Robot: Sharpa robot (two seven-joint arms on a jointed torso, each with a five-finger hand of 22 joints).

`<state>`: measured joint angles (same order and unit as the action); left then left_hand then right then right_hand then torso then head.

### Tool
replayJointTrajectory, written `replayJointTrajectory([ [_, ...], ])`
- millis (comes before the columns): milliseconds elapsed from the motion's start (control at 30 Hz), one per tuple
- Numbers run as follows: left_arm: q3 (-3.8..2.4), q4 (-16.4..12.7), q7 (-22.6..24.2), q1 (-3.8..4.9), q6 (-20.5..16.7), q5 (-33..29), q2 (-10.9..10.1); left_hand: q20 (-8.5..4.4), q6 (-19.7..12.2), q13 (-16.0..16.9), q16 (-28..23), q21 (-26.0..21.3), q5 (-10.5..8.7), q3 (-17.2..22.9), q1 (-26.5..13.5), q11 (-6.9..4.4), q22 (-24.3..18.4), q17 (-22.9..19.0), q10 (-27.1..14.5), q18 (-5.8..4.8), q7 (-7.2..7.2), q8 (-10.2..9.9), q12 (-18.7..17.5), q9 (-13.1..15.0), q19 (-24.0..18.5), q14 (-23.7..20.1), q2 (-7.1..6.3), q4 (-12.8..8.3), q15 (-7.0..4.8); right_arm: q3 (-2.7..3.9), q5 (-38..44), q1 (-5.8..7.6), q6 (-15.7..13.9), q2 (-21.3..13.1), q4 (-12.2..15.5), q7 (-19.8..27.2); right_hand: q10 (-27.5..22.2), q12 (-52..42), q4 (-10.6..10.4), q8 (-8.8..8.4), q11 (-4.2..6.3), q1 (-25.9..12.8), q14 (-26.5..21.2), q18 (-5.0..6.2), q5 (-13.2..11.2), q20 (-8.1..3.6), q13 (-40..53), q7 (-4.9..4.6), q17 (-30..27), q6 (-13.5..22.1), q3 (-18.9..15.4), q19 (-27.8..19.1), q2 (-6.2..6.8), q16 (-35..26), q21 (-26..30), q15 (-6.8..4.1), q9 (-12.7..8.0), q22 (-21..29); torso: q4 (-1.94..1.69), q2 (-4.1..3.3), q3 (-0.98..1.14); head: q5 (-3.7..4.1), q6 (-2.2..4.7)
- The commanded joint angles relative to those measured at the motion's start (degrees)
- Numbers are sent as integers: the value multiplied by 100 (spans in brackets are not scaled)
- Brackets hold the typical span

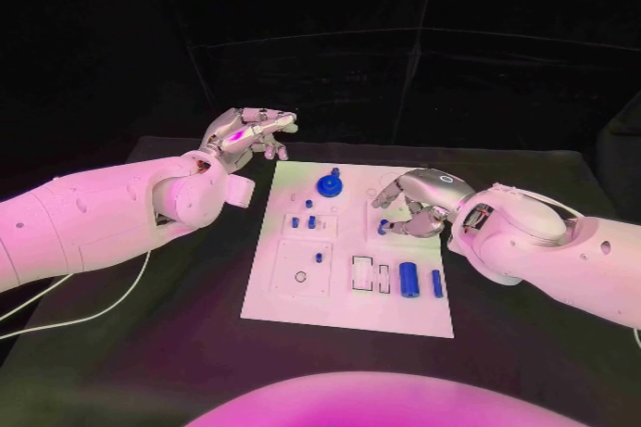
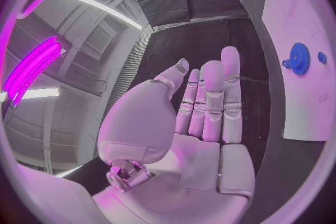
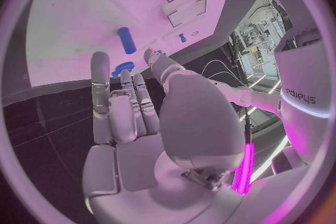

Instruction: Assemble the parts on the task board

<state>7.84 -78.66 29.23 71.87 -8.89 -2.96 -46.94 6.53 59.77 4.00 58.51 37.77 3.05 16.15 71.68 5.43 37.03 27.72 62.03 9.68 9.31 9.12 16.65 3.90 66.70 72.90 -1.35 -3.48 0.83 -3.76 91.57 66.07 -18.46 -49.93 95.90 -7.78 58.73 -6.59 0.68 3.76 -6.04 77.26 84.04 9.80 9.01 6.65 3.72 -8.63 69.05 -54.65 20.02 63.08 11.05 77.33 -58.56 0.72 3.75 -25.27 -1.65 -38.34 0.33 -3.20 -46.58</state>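
Observation:
The white task board (image 1: 350,302) lies in the middle of the black table. A blue gear with a knob (image 1: 330,183) stands near its far edge, also in the left wrist view as the gear (image 2: 299,57). Small blue pegs (image 1: 305,221) stand in the left half. Two blue cylinders (image 1: 408,281) lie at the right front. My right hand (image 1: 414,203) hovers over the board's right side, fingertips down at a small blue part (image 1: 384,228); in the right wrist view that part (image 3: 125,68) sits just past the fingers (image 3: 101,75), thumb apart. My left hand (image 1: 248,131) is raised off the board's far left corner, holding nothing.
Rectangular slots (image 1: 363,271) and a round hole (image 1: 301,277) are cut in the board's front half. A white cable (image 1: 94,311) runs over the table at the left. Black cloth (image 1: 534,353) surrounds the board.

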Motion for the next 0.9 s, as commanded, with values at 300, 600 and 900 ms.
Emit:
replayJointTrajectory([
  [300, -2, 16, -8, 7, 121, -19, 28, 13, -6, -9, -21, -18, -11, -12, 56, 13, -4, -5, -31, 76, 21, -25, -32, -9, -38, -51, -20, -36, -4, 1, 31, 78, 757, -35, -80, -478, 32, -128, -58, 24, 34, 131, 202, 87, -103, -11, 4, -7, -40, -70, -382, 50, -178, -31, 84, -2, 28, 56, -27, -9, 2, 59, 33],
  [600, -1, 33, -13, 6, 129, -19, 36, 13, -6, -9, -21, -18, -11, -12, 56, 13, -4, -5, -31, 76, 21, -25, -32, -9, -38, -51, -20, -36, -4, -1, 27, 82, 1077, 128, -147, -399, 262, -229, -67, 51, 74, 228, 225, 87, -82, -40, -3, 13, 25, -249, -364, 88, -316, 22, 93, -37, 38, 74, -18, -15, 0, 49, 15],
  [900, -1, 41, -14, 6, 134, -19, 41, 13, -6, -9, -21, -18, -11, -12, 56, 13, -4, -5, -31, 76, 21, -25, -32, -9, -38, -51, -20, -36, -4, -3, 27, 80, 1224, 283, -257, -314, 626, -255, -104, 44, 135, 260, 253, 67, -87, -85, -14, 37, 123, -402, -180, 175, -401, 101, 9, -85, 32, -53, -20, -11, 3, 46, -12],
])
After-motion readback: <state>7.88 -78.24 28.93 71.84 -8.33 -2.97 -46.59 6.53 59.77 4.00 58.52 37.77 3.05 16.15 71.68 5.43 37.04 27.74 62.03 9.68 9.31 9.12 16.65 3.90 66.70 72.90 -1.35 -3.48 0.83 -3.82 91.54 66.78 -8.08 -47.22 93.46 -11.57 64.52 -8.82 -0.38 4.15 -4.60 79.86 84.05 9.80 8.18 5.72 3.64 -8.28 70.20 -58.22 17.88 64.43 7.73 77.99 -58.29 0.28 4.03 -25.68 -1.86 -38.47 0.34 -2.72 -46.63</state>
